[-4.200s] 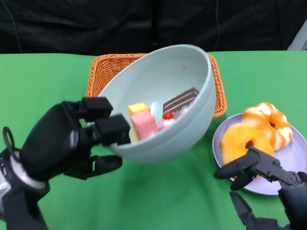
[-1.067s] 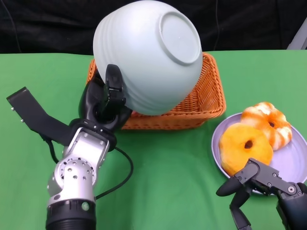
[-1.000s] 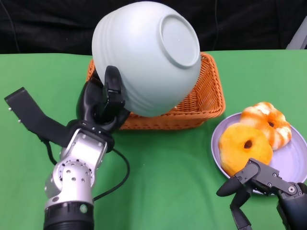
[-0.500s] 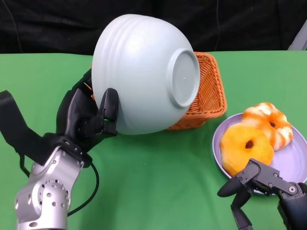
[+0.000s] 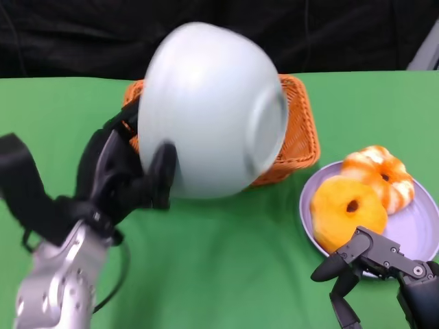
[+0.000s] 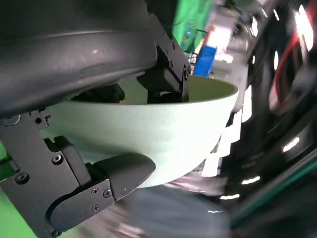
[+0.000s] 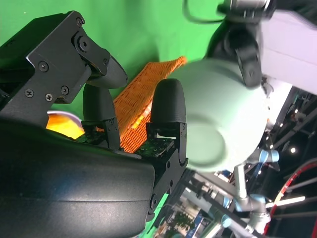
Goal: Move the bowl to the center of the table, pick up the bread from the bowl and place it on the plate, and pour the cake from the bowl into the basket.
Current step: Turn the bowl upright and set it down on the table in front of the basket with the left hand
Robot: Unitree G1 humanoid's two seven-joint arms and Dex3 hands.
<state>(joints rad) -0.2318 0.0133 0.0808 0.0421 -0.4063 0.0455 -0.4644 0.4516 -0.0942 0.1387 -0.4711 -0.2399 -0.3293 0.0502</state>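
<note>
Pale green and blurred, the ribbed ceramic bowl [image 5: 209, 110] hangs tipped on its side in front of the orange wicker basket [image 5: 300, 130], gripped at the rim by your left hand [image 5: 127, 175], fingers [image 6: 124, 171] clamped inside and outside the wall. Level it smoothly, then lower it onto the green worktop [image 5: 233, 260]. Your right hand [image 5: 377, 264] rests empty, fingers nearly closed, beside the lilac plate [image 5: 418, 233].
</note>
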